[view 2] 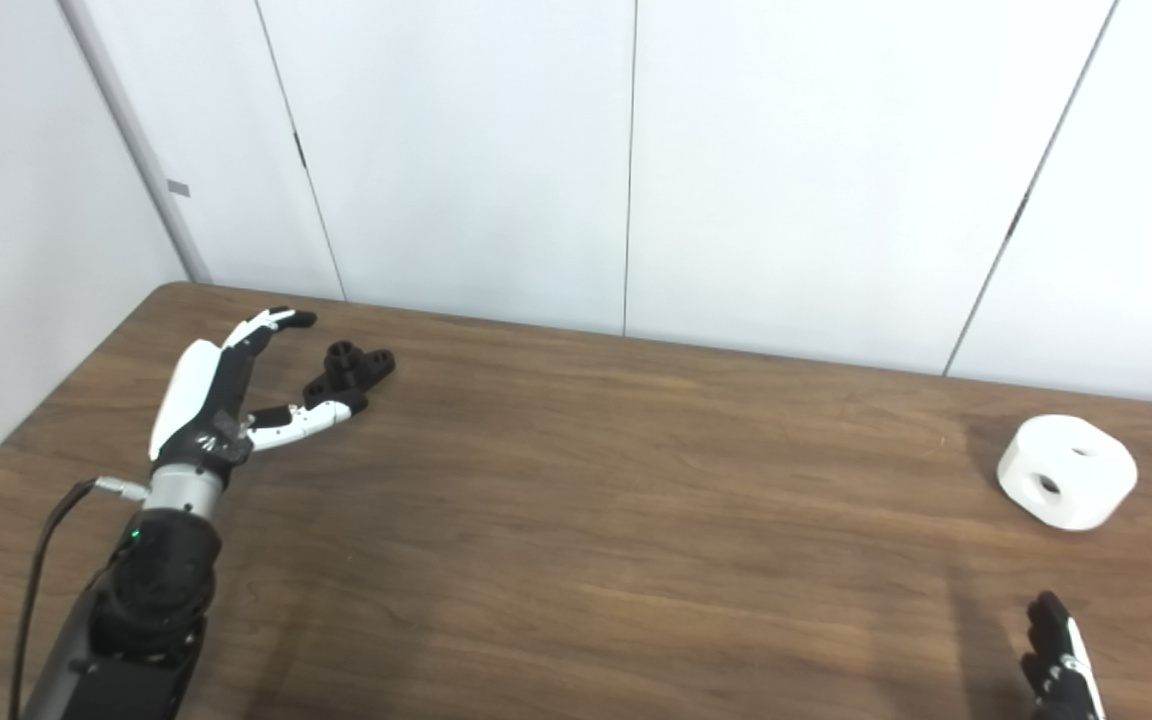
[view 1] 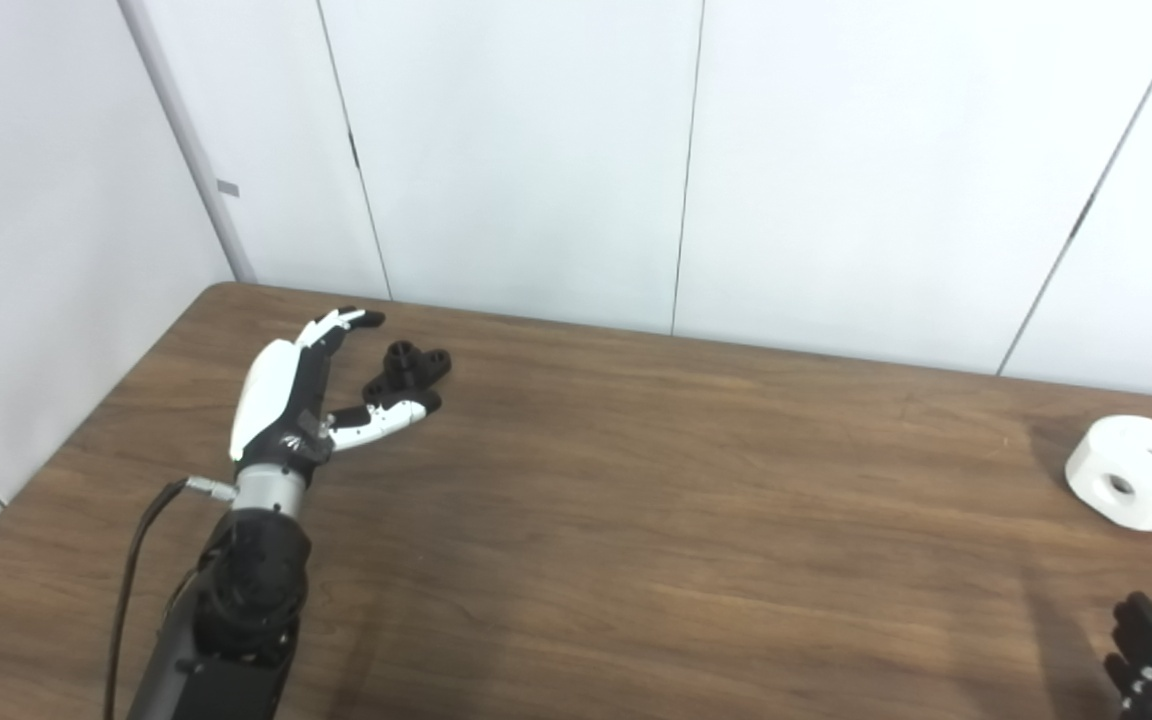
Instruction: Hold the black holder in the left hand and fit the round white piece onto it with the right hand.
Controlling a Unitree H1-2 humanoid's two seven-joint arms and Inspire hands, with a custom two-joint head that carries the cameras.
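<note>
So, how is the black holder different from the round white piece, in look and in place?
The black holder is dark, small and knobby; the round white piece is pale, bulkier and smooth, with round holes. The holder lies far left, beside the open left robot hand; the white piece lies far right, apart from the right robot hand. Both rest on the table, unheld.

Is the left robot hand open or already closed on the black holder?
Open. The left robot hand has its fingers and thumb spread apart, and the black holder lies on the table between them, not gripped.
</note>
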